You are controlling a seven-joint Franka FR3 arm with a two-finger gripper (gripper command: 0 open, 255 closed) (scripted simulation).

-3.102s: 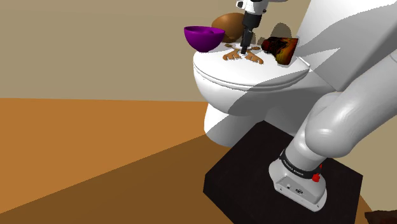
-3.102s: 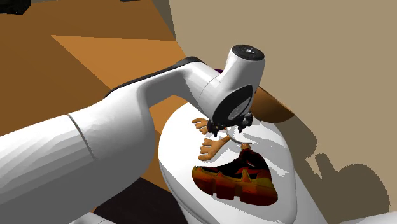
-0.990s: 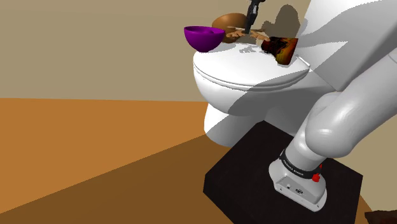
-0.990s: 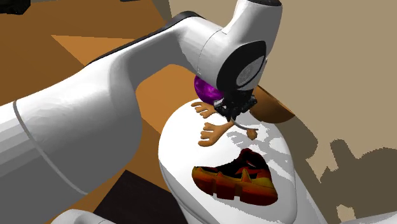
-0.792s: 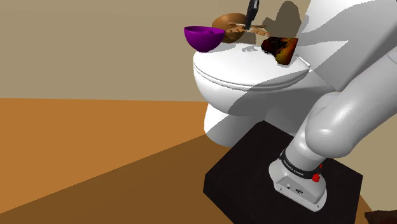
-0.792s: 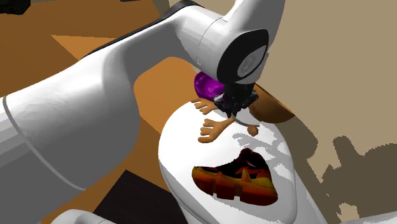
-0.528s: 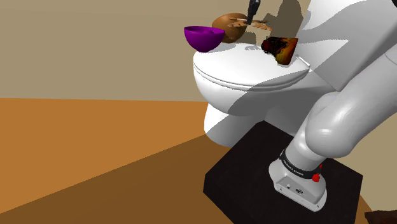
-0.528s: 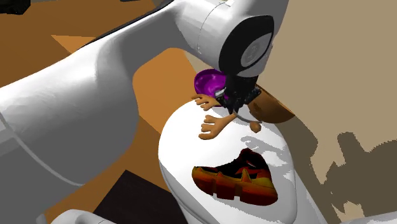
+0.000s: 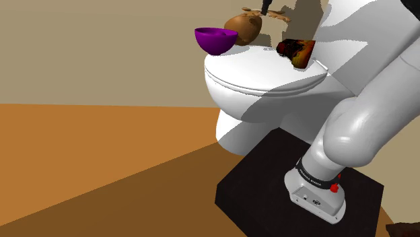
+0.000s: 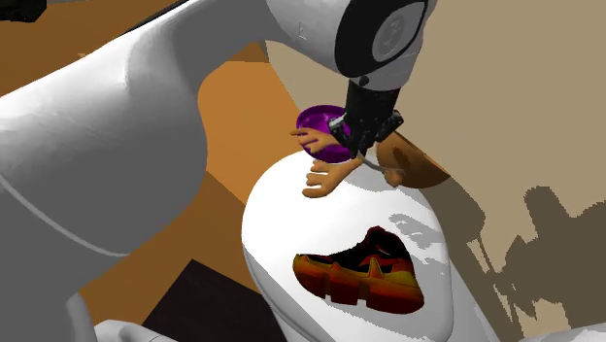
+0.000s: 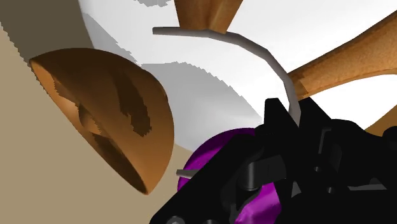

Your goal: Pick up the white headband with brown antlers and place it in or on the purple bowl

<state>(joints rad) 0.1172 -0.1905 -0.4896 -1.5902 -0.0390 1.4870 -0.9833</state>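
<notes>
The headband has a thin pale band (image 11: 256, 46) and brown antlers (image 10: 327, 167). It hangs in the air above the white toilet lid (image 10: 291, 228), with my black gripper (image 10: 362, 138) shut on the band. In the shoulder view the gripper (image 9: 266, 6) is at the top edge, the antlers (image 9: 281, 18) spread on either side of it. The purple bowl (image 9: 215, 39) stands at the lid's far end, to the shoulder view's left of the gripper. In the wrist view the purple bowl (image 11: 257, 194) lies right under the fingers (image 11: 280, 118).
A brown half-round bowl (image 9: 243, 28) sits between the purple bowl and the gripper, close to the hanging antlers. A black, red and orange shoe (image 10: 364, 272) lies on the nearer part of the lid. The beige wall is just behind.
The gripper has risen with the headband, lifting it off the lid. It has not moved noticeably toward the purple bowl.
</notes>
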